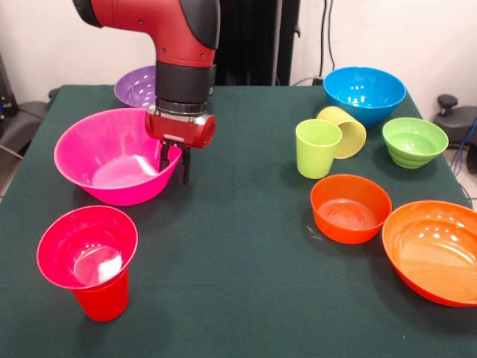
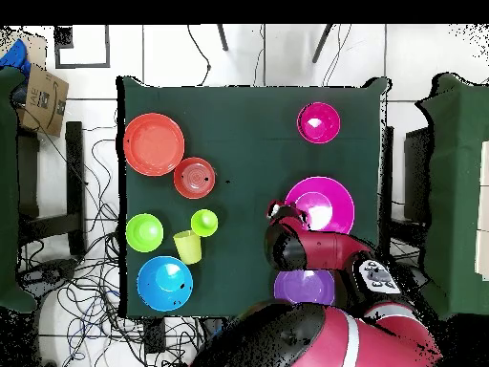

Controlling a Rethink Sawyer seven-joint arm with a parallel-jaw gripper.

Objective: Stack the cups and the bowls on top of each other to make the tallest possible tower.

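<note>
One light, slippery large glossy pink plastic bowl [image 1: 112, 155]; I'd pinch its thin rim, gripper [image 1: 174, 165] seemingly straddling it, about half open.

Front view: arm hides part of the purple bowl [image 1: 134, 86]; the large orange bowl [image 1: 436, 253] is cut by the right edge

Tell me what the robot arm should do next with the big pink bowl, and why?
Probably close on the rim and lift. The gripper sits at the large pink bowl's rim, one finger seemingly inside and one outside. A small magenta bowl already rests on the red cup, so that little tower looks like the likely place to carry it, though a wide bowl may wobble there.
</note>
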